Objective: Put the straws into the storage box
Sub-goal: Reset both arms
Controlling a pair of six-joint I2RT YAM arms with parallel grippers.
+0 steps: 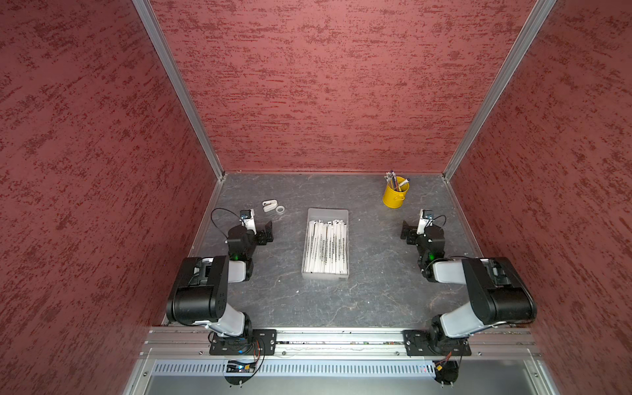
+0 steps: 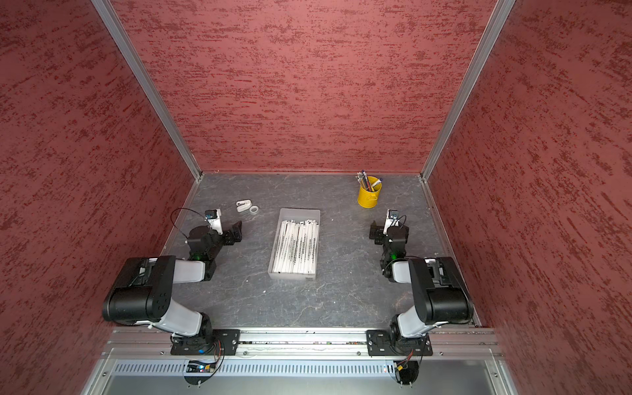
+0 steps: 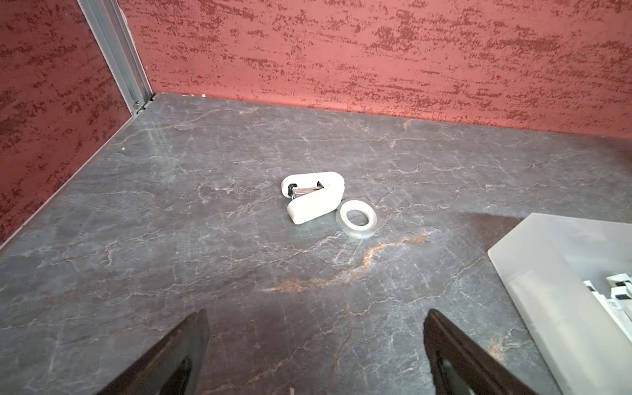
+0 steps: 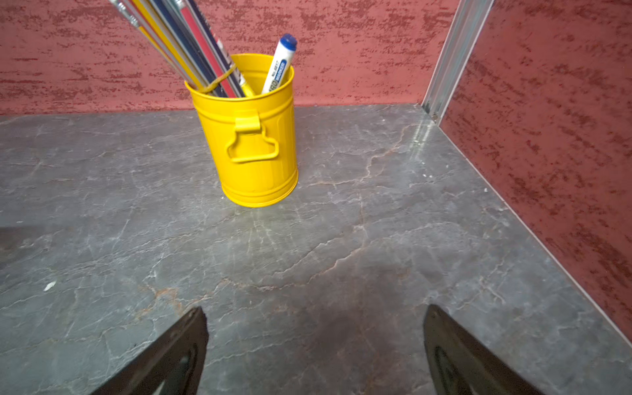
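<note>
Grey table [image 1: 376, 294]: straws [image 1: 326, 248] in box [image 1: 327, 214] between left gripper [image 1: 269, 231] and right gripper [image 1: 404, 232]; both agape, empty, so the job looks done.

Arms: left arm [image 1: 201, 290] and right arm [image 1: 496, 294], black joint housings with pale grey link shells.
Bases: black base plates [image 1: 242, 342] with screws, on a silver rail [image 1: 338, 337].
Cables: thin black cable [image 1: 224, 209] looped at the left wrist; red and orange wires [image 1: 446, 357] at the right base.
Lights: green lights [image 1: 235, 255] on the forearms.
Cameras: white camera mounts [image 1: 247, 219].
Grippers: left gripper [image 3: 316, 314] and right gripper [image 4: 314, 309], dark matte fingers.
</note>
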